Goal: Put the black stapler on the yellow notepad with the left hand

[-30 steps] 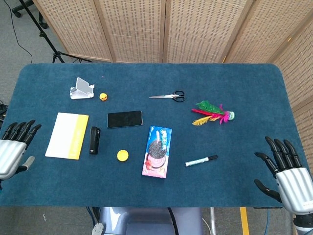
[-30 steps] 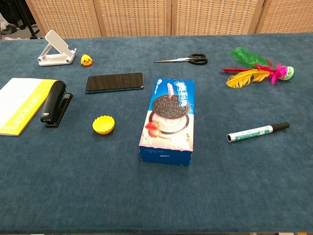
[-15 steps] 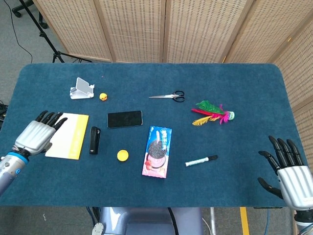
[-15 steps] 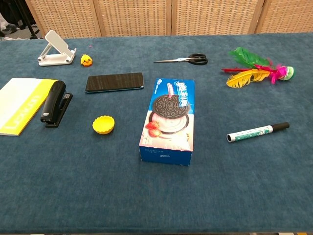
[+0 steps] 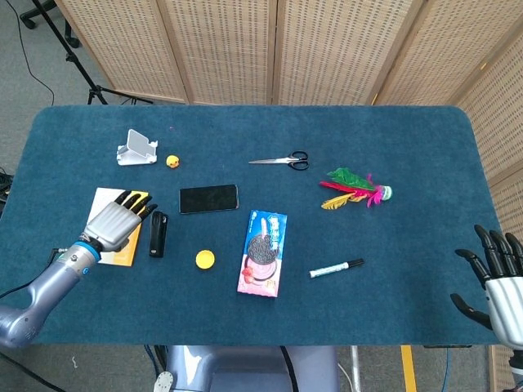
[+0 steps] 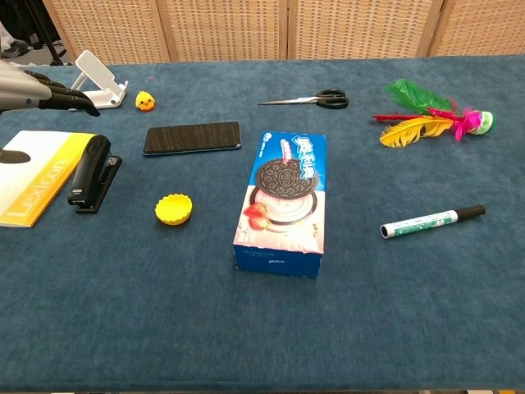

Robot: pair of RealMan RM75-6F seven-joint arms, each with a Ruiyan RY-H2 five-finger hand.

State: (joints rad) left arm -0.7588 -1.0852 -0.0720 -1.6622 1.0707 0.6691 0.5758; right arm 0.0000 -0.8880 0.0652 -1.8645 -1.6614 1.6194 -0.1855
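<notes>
The stapler [image 5: 158,234] lies flat on the blue cloth, just beside the right edge of the notepad [image 5: 104,198], its length running roughly along that edge; nothing grips it. The left hand [image 5: 119,222] hovers over the notepad, just left of the stapler, fingers extended and a little apart, holding nothing; in the chest view part of its grey body and its dark fingers [image 6: 61,94] show at the left edge, above the pad. By my reading this is the reach, with the grasp not yet made. The next move calls for shifting the hand rightward over the stapler, lowering it, and closing across the narrow body, then a short lift and carry left onto the pad. The pad is thin, so the stapler must clear its edge rather than push it. The right hand [image 5: 500,278] sits at the table's near right corner, fingers spread and empty, well apart from everything. Close to the stapler are a phone [image 5: 208,198] and a small yellow cup [image 5: 204,259]; further right a cookie box [image 5: 263,252]. The table [image 5: 409,163] is covered in dark blue felt, and woven wooden screens [image 5: 278,49] stand behind it.
</notes>
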